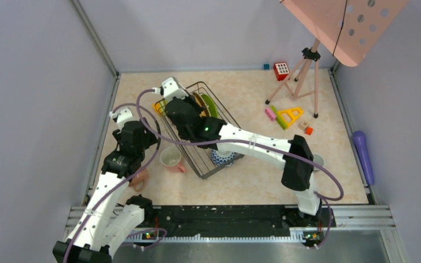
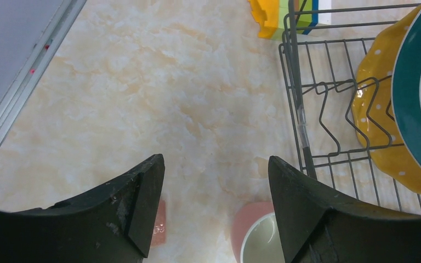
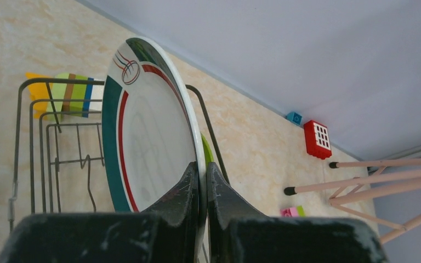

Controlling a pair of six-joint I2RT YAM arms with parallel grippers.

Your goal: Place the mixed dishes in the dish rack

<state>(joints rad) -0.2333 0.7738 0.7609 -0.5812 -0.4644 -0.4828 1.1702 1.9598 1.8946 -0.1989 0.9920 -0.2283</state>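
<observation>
My right gripper (image 3: 203,170) is shut on the rim of the white plate with green-red rim (image 3: 148,126), held upright above the dish rack (image 1: 219,164). The lime green plate (image 3: 207,150) stands just behind it, and the yellow-orange dotted plate (image 2: 383,142) stands in the slots beside it. My left gripper (image 2: 216,164) hangs open and empty over the table, left of the rack. A pink mug (image 2: 255,235) sits below its right finger, and a second pink mug (image 1: 140,176) lies nearer the arm. The blue-white patterned bowl (image 1: 222,159) lies in the rack, partly under my right arm.
A yellow-green-white piece (image 2: 285,16) sits at the rack's far left end. Toy blocks (image 1: 288,116) and a red block (image 1: 281,70) lie at the back right. A pink tripod stand (image 1: 307,76) rises there. A purple object (image 1: 363,156) lies along the right wall.
</observation>
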